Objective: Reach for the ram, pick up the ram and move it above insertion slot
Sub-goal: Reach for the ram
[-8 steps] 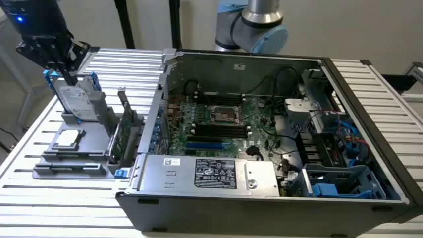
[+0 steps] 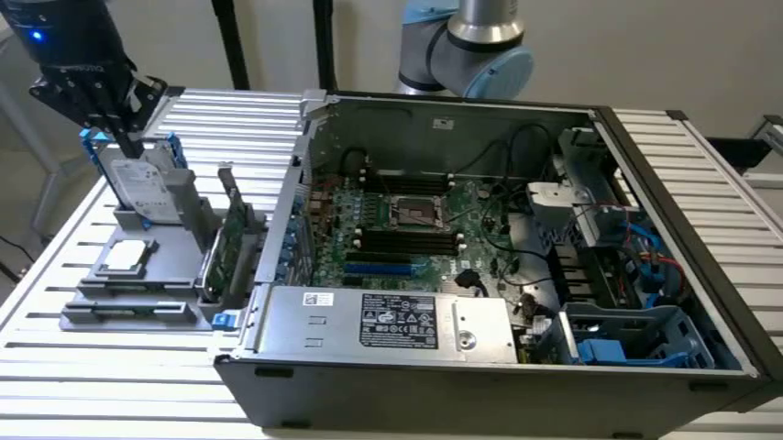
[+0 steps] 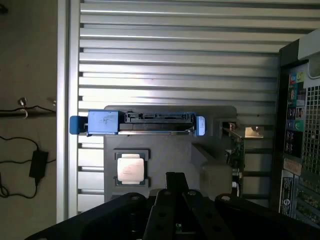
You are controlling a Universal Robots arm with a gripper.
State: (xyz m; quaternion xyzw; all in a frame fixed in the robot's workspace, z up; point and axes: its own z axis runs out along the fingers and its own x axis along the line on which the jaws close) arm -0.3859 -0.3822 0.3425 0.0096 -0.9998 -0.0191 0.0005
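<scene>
Tool (image 3: 175, 179) clenched on nothing, above grey fixture (image 3: 170, 152), near blue-framed drive (image 3: 157, 120)

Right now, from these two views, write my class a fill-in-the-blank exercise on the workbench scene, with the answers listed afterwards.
1. The gripper is ___, poised above the grey holder.
2. The hard drive stands upright in a ___ carrier.
3. The processor lies ___ on the holder.
4. The computer case lies with its side ___, motherboard exposed.
Missing words: shut; blue; flat; open.
</scene>
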